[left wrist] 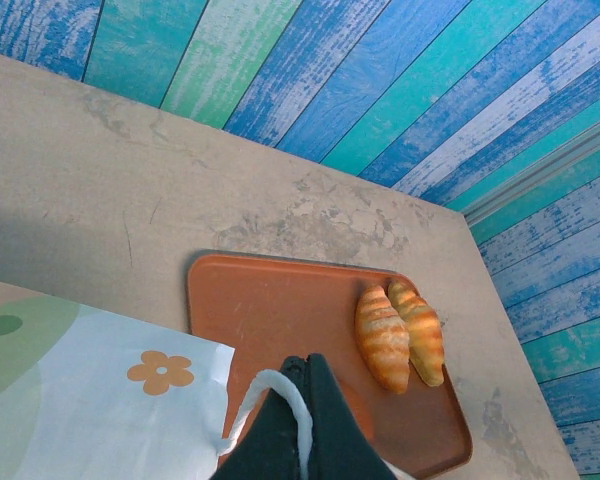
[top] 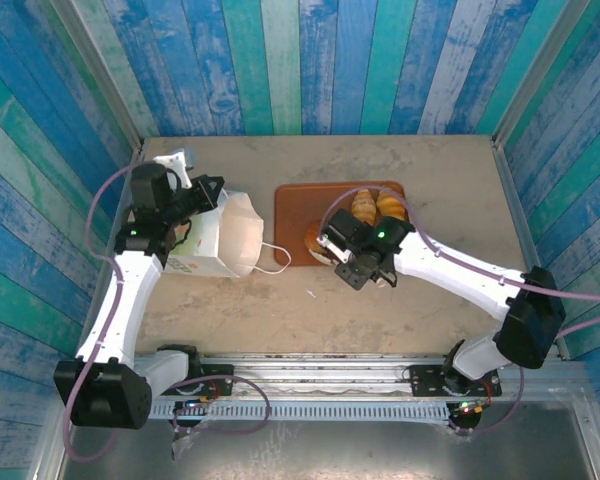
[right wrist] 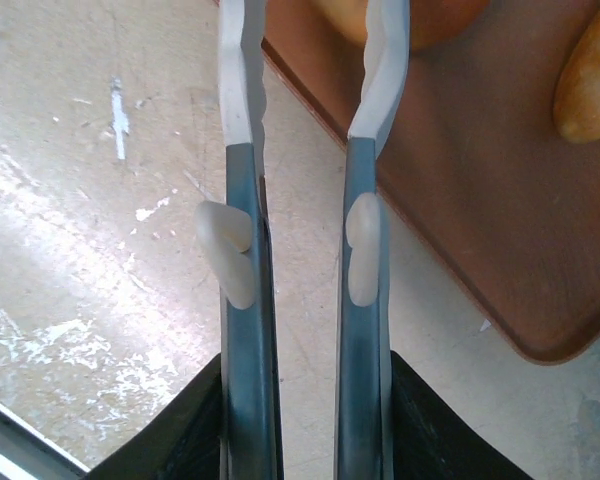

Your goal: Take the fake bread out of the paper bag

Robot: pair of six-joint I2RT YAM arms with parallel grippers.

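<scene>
Right end effector [right wrist: 315, 30] narrowly parted over smooth tray [right wrist: 480, 200]; left end effector [left wrist: 302, 375] pinching paper bag [left wrist: 100, 420].

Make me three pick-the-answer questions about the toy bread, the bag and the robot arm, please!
1. What colour is the flower printed on the white paper bag?
A blue
B orange
C purple

2. Where do the two ridged golden toy croissants lie?
A on the flat reddish-brown tray
B inside the bag
C on a blue plate

3. What are the jaws of the left gripper doing?
A standing wide open
B shut on the bag's thin white loop handle
C holding a croissant

Answers:
1. B, the petals are orange.
2. A, they rest side by side on the tray.
3. B, the handle is pinched between the shut jaws.
</scene>
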